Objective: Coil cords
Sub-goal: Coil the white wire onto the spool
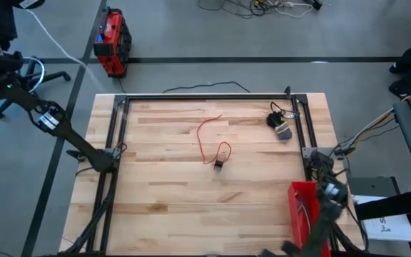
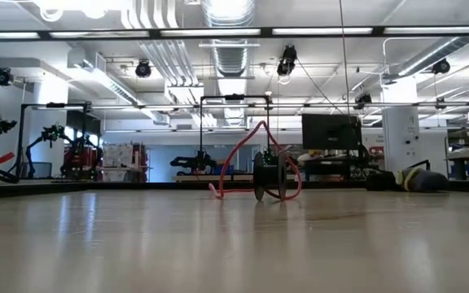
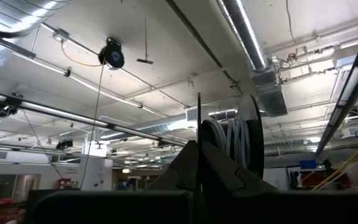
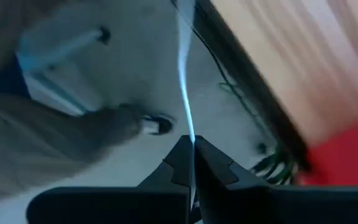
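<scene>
A thin red cord (image 1: 207, 135) lies in loose curves at the table's middle, its small dark spool (image 1: 218, 164) resting on the wood; the low view shows the red cord (image 2: 247, 159) arching up over the spool (image 2: 265, 175). A black cord (image 1: 280, 124) sits bunched in a small coil at the far right. My right gripper (image 4: 193, 144) hangs over the near right corner, shut on a thin white cord (image 4: 185, 68). My left gripper (image 3: 198, 148) is shut on the rim of a black spool of grey cord, raised off the table's far left and pointing at the ceiling. My right gripper pinches the thin white cord (image 4: 190, 127) between its two fingertips. The cord runs straight on from the tips, away from the fingers. The view is blurred, so which part of the cord this is and where its far end lies cannot be told.
A red bin (image 1: 304, 214) stands at the table's near right under my right arm, with thin cords inside. A black frame (image 1: 205, 97) runs along the far and side edges. A red box (image 1: 110, 41) stands on the floor beyond the far left corner.
</scene>
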